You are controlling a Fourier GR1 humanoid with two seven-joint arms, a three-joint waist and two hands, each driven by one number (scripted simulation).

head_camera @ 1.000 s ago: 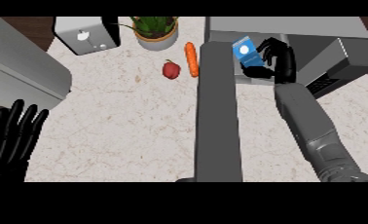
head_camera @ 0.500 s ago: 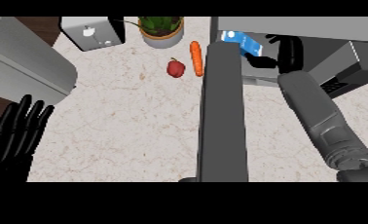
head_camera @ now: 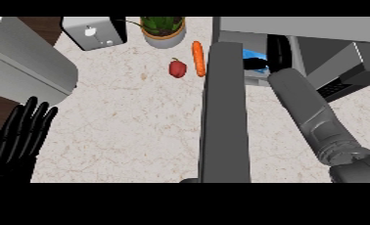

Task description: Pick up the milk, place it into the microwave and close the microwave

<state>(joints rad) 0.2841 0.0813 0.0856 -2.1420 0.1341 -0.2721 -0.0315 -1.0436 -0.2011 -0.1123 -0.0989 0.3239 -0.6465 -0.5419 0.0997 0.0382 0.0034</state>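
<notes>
Nearest, at the counter's (head_camera: 130,131) front left corner, the left hand (head_camera: 25,131) rests open with its fingers up, just as it did a second ago. The microwave door (head_camera: 224,116) stands wide open, jutting from the back towards the front edge as a long grey slab. To its right, the right forearm (head_camera: 311,111) has stretched further back than a second ago, carrying the right hand (head_camera: 278,55) into the mouth of the microwave (head_camera: 303,26) at the counter's back right corner. That hand is open beside the milk (head_camera: 253,54), its thumb crossing the blue carton. Less of the carton shows now than before, so it seems to sit deeper inside the opening. Whether it already rests on the microwave floor cannot be seen.

By my reading, placing is nearly done, and pulling out and swinging the door shut remain. Further back, left of the door, lie a red pepper (head_camera: 177,67) and a carrot (head_camera: 196,65). A potted plant (head_camera: 162,31) and a toaster (head_camera: 94,32) stand along the back edge.
</notes>
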